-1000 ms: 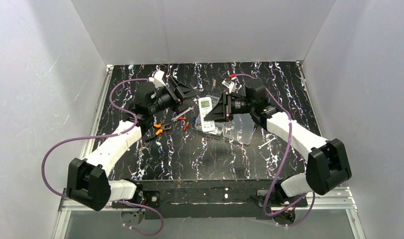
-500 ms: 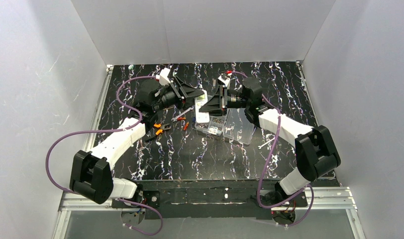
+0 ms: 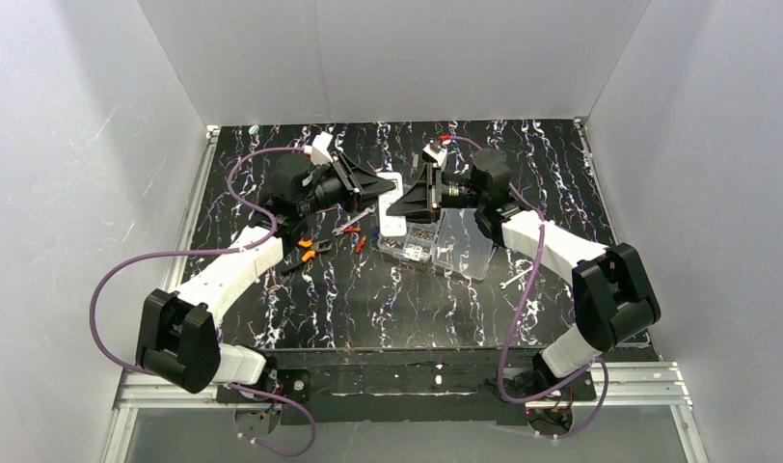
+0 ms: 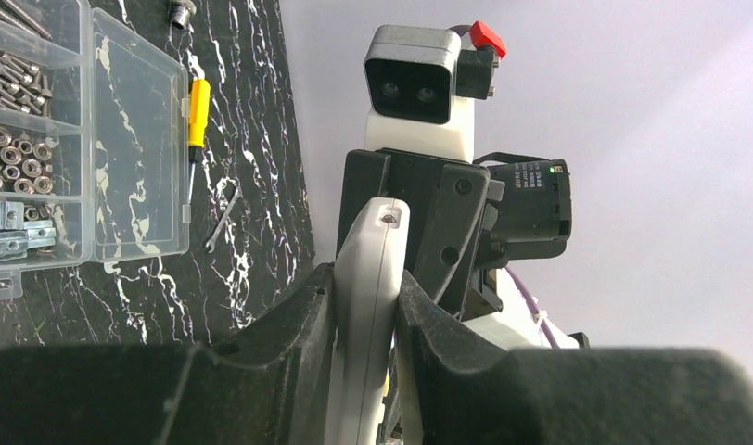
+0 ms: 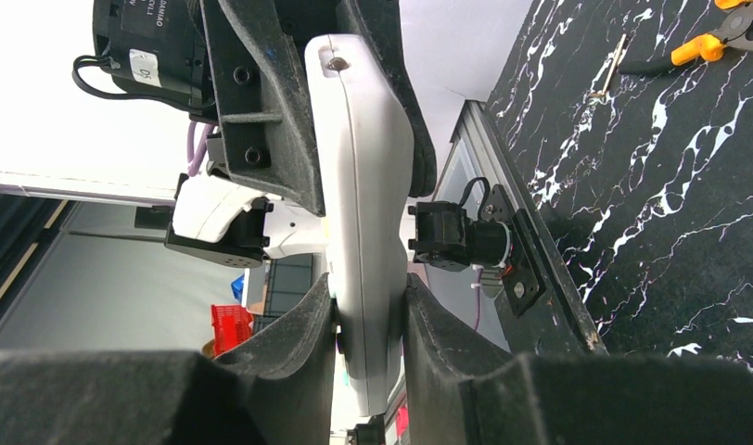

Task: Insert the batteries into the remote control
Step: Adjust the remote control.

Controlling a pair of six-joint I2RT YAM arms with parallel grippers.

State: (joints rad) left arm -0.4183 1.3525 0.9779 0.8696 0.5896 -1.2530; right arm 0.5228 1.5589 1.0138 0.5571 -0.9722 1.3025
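Moved since earlier: a second back the remote control (image 3: 391,183) was held face-up over the clear box (image 3: 460,249) with only the right arm at it. Now it's still held roughly flat and the left arm has swung in to meet it. Next to no change in the last half second.
Left fingers (image 4: 294,320): clenched on the remote across its thickness.
Right fingers (image 5: 294,324): also clamped on the remote, coming from the opposite side; the two sets sit just beside each other.
Remote location: in the air between both arms, over the far-left part of the box, off the tabletop (image 3: 368,299).
Which face is where: we can't tell; both wrist views show only the edge seam and one end.
Batteries: we can't pick any out in these views.
Step in hand (our read): two-handed regrasp, likely to turn the battery recess upward.
How to do it well: we'd release one side at a time, never both. Keep the holding side squeezing flat on the broad faces so the slim body doesn't pivot. Rotate slowly, then set it down on bare tabletop beside the box, not on it.
Risk: slick plastic and a short hold, so it could slip and land among the screws (image 4: 20,139) in the box.
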